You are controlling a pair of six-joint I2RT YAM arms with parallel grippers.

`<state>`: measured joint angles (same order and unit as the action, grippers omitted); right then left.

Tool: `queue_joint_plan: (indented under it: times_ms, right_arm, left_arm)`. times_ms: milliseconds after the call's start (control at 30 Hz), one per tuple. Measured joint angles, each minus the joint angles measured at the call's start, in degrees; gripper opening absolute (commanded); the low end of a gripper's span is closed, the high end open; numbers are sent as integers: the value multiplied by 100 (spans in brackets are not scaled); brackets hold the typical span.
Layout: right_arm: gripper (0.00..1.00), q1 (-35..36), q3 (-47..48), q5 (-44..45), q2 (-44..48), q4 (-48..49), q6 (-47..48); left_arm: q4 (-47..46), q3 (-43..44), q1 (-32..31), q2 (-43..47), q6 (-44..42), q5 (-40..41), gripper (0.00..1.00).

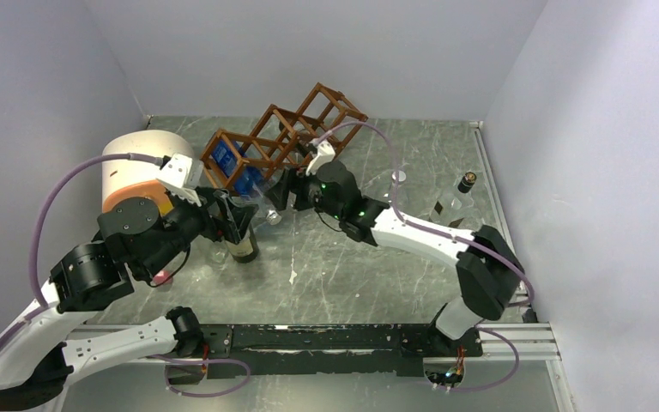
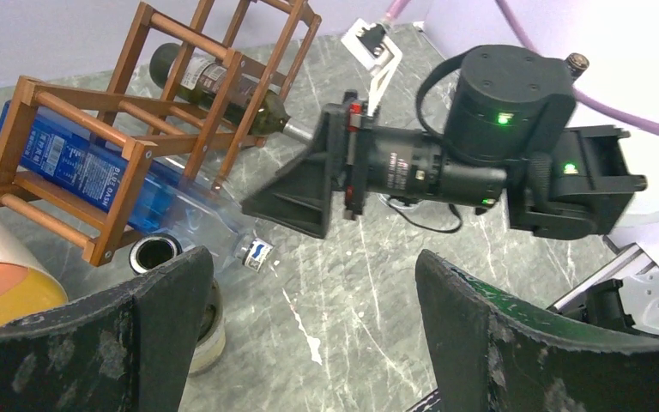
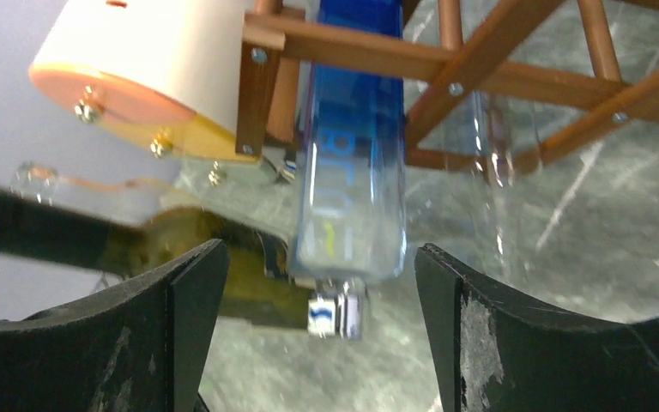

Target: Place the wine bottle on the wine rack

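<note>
The reddish-brown wine rack (image 1: 296, 129) lies tilted at the back of the table. A green wine bottle (image 2: 214, 81) rests in one of its cells. A clear blue bottle (image 3: 352, 172) sticks out of a lower cell, its cap (image 3: 336, 316) toward me. My right gripper (image 3: 313, 275) is open beside the blue bottle's neck end. Another dark wine bottle (image 1: 242, 240) stands upright on the table. Its mouth (image 2: 154, 255) is just outside the left finger of my left gripper (image 2: 313, 275), which is open with only table between its fingers.
A cream-and-orange cylinder (image 1: 142, 176) lies at the back left, touching the rack's end. A clear bottle with a dark top (image 1: 465, 182) stands at the far right near the wall. The right arm (image 2: 480, 146) crosses in front of the left wrist camera. Walls close in on three sides.
</note>
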<state>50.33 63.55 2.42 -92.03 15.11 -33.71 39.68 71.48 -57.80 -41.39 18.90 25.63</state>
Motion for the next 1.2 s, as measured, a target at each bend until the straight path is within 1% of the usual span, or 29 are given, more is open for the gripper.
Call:
queue_joint_plan:
  times_ms: [167, 267, 333, 467, 667, 800, 967, 1033, 1200]
  right_arm:
    - [80, -2, -442, -35, 774, -708, 407]
    - [73, 0, -680, 90, 1279, -1117, 610]
    - [72, 0, -802, 278, 1574, -1451, 708]
    - [72, 2, -968, 994, 2188, -2201, 844]
    - [74, 2, -885, 2470, 3021, -3158, 1075]
    - [77, 0, -588, 3499, 3204, -3657, 1224]
    - [80, -66, -376, 4653, 3248, -3862, 1467]
    - [81, -260, -376, 4885, 3239, -3849, 1620]
    - [81, -1222, -223, 4850, 3187, -3910, 1744]
  left_arm:
    - [-66, -52, 0, -15, -15, 0, 91]
    - [-120, -76, 0, -48, -52, -7, 91]
    - [-173, -96, 0, -72, -74, -22, 90]
    - [-330, -247, 0, -76, -111, -61, 90]
    - [-599, -802, 0, 52, -111, -175, 89]
    - [-616, -1027, 0, 146, -42, -352, 88]
    - [-866, -1421, 0, 404, 157, -831, 88]
    - [-979, -1644, 0, 557, 258, -999, 88]
    - [-1119, -1941, 0, 680, 439, -1215, 88]
